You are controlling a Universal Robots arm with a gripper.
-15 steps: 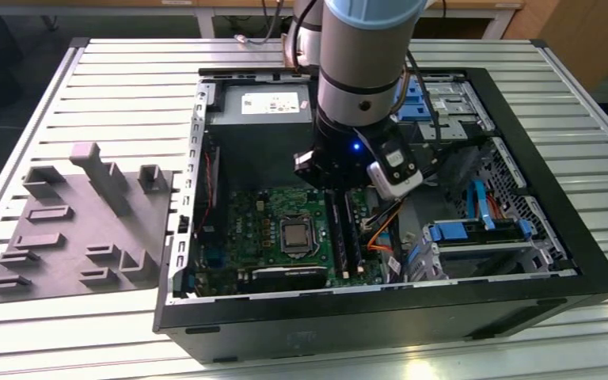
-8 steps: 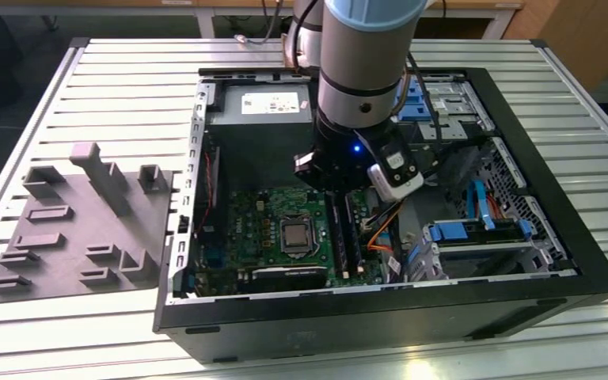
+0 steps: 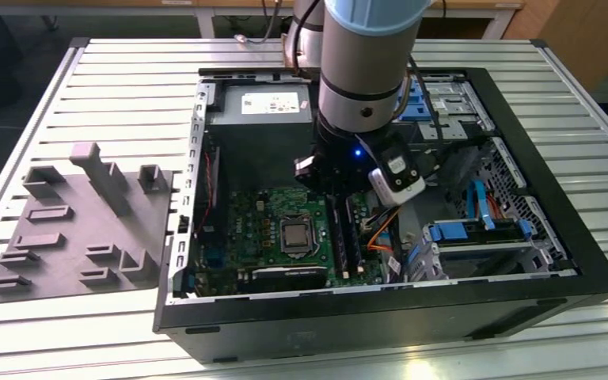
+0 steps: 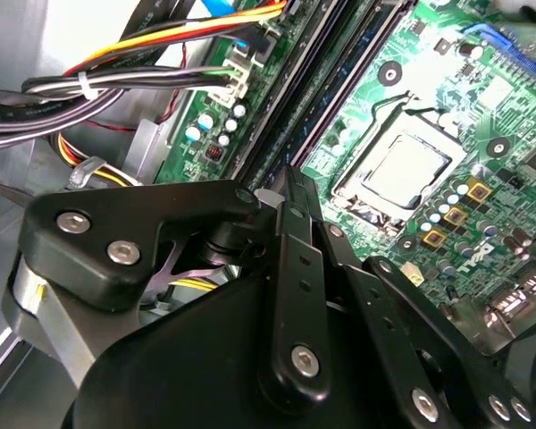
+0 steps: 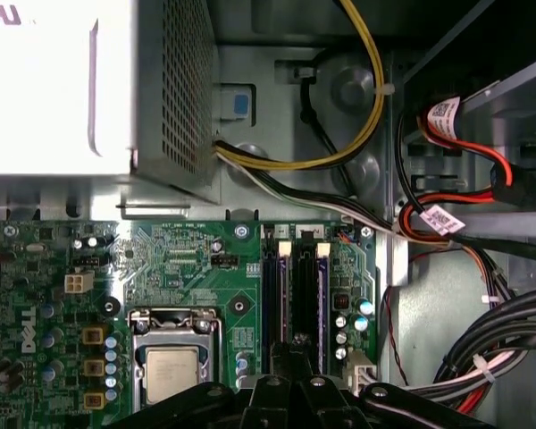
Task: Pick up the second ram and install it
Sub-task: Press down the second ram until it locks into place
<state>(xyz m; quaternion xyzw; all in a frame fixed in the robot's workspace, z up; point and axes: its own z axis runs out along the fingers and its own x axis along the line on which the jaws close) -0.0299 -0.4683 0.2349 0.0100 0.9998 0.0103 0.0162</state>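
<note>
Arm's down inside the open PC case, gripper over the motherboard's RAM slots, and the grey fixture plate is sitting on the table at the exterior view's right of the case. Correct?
Not quite. The exterior view shows the grey fixture plate on the table at that view's left of the case, not its right. The rest holds: the arm reaches into the open case, and the gripper sits over the RAM slots in the first wrist view.

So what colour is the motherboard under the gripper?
Green; the motherboard shows best in the first wrist view, beneath the gripper.
</note>
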